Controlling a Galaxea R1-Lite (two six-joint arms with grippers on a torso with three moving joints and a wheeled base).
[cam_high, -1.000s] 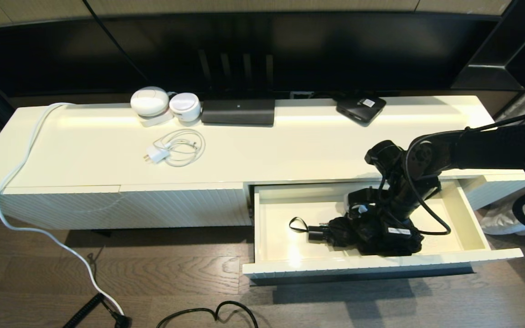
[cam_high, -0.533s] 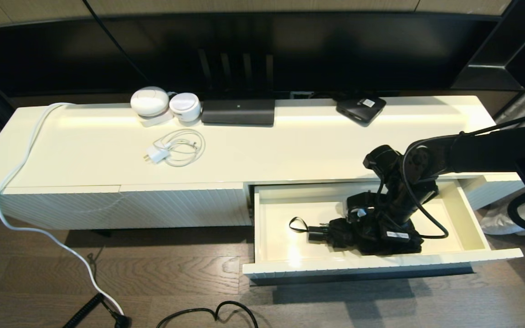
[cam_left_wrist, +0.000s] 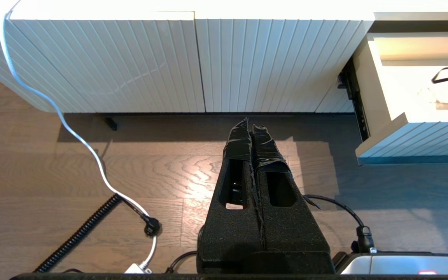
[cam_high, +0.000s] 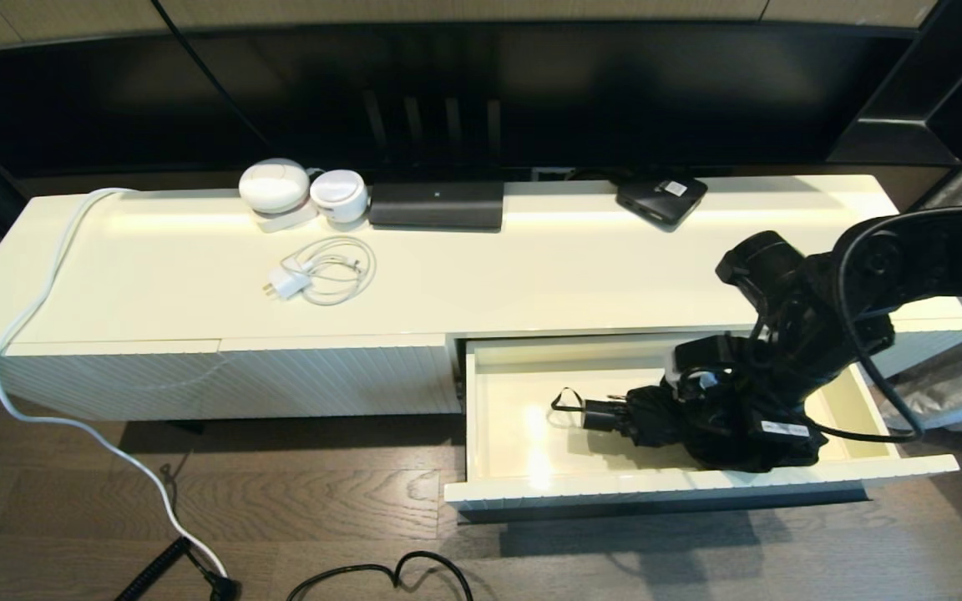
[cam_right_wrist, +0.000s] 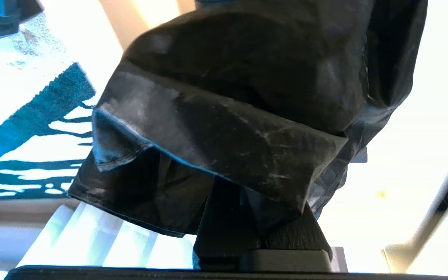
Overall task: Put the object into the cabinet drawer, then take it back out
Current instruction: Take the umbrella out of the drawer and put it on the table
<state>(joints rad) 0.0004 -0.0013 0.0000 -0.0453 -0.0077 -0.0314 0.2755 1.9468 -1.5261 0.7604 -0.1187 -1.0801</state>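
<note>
Right tool (cam_high: 702,413) clamped on the soft, bunchy umbrella (cam_high: 656,413) over the open drawer (cam_high: 698,488); its slippery fabric may shift, so the stiff handle (cam_high: 602,415) looks surer.

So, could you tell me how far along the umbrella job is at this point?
Done: the drawer stands pulled open and the black folding umbrella is inside it. In hand: the right gripper is down in the drawer, shut on the umbrella's fabric, which appears lifted off the drawer floor. Left: bringing it clear of the drawer. The left gripper hangs shut over the wooden floor.
</note>
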